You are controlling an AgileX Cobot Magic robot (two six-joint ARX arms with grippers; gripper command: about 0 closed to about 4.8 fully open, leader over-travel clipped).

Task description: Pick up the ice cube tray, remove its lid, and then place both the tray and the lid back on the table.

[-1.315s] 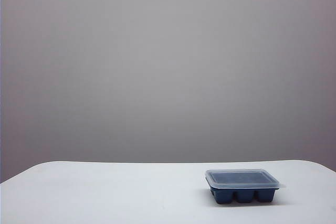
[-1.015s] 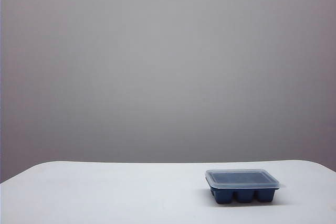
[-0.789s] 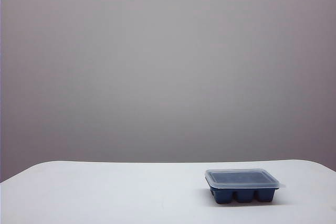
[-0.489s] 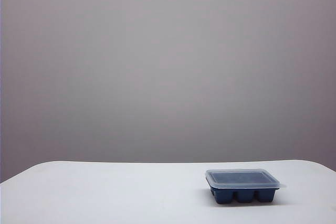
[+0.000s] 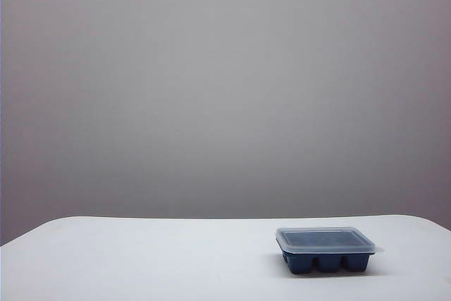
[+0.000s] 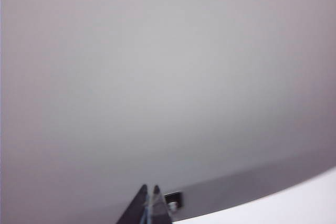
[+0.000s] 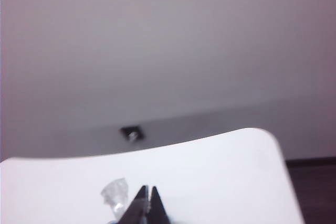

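While neither arm shows in the exterior view, you can see the small dark navy-blue ice cube tray [image 5: 326, 261] standing on the large white desk [image 5: 141, 259], right of the middle and near the front edge, with the thin frosted translucent plastic lid [image 5: 325, 240] seated flat on top. A corner tab sticks out at the lid's right end. Watch that thin overhanging rim: a pinch that catches only the lid could pop it loose before the tray lifts, and a sideways nudge may slide the light tray toward the edge.

From the left wrist view, the left gripper [image 6: 149, 203] has its jaws pressed together, aimed at the grey wall; only a corner of the desk shows, and the tray is out of sight.

From the right wrist view, the right gripper [image 7: 146, 203] also has its jaws pressed together, above the desk. A pale translucent scrap beside the tips is probably something stuck to them, but it is cut off and blurred.
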